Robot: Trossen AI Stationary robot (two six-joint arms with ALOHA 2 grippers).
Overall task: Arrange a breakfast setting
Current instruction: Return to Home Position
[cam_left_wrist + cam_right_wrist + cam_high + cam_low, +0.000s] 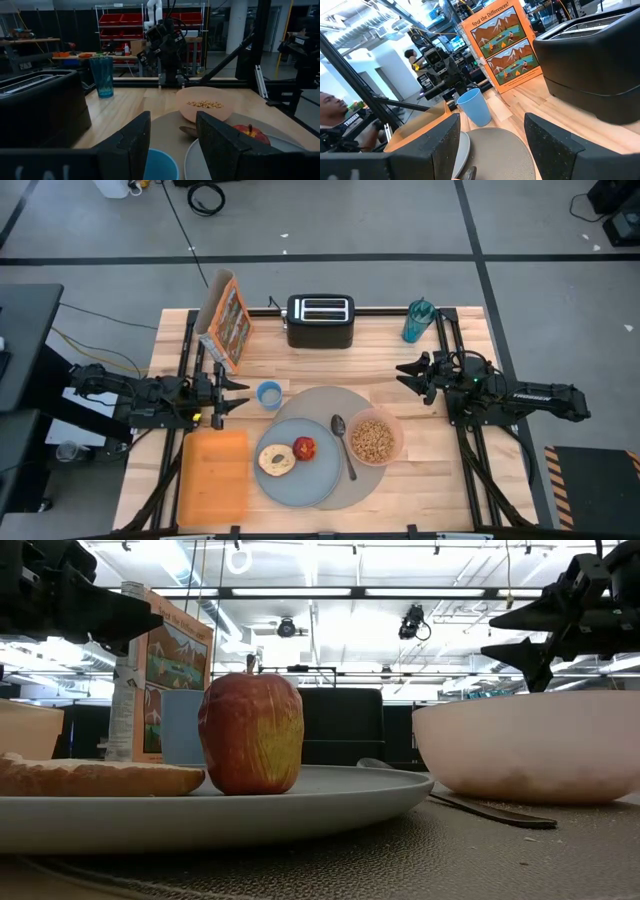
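Observation:
A round grey mat [352,408] lies at the table's middle front. On it rest a blue-grey plate [322,475] with a toasted bagel [275,460] and a red apple [304,448], a metal spoon [343,442], and a pink bowl of cereal [375,438]. My left gripper [240,393] hovers open at the table's left, above the tray's far end, pointing right. My right gripper [405,377] hovers open at the right, pointing left. Neither touches anything.
An orange tray [213,474] lies at the front left. A small blue cup [269,394] stands beside the mat's far left. A black toaster [320,321], a cereal box [226,320] and a teal tumbler [418,320] line the far edge.

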